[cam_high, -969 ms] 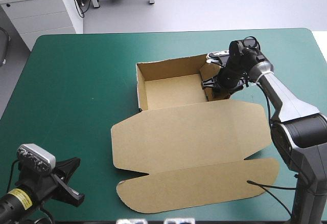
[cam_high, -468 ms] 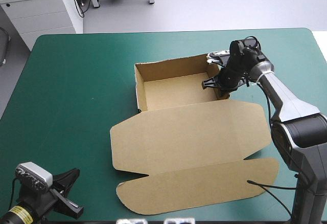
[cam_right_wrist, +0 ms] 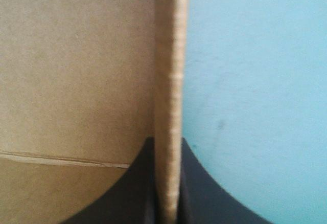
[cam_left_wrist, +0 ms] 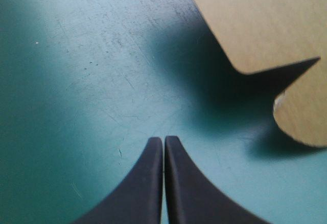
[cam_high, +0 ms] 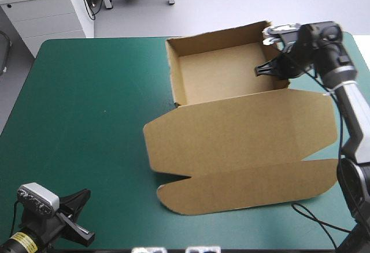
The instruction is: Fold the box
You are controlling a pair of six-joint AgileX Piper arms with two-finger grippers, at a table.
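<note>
The right jaws were all but closed on the box's (cam_high: 231,85) right wall (cam_right_wrist: 168,91), the board edge pinched between the 2 black fingers (cam_right_wrist: 138,193), in the upper right of the high frame. From there the brown tray stood open across the upper middle. Its lid (cam_high: 243,131) lay spread toward the lower right and ended in a front flap (cam_high: 243,186). The left jaws were closed on nothing, tips together, in the lower left corner over bare teal-green tabletop (cam_high: 87,120). 2 rounded board corners lay ahead of them, not touching.
</note>
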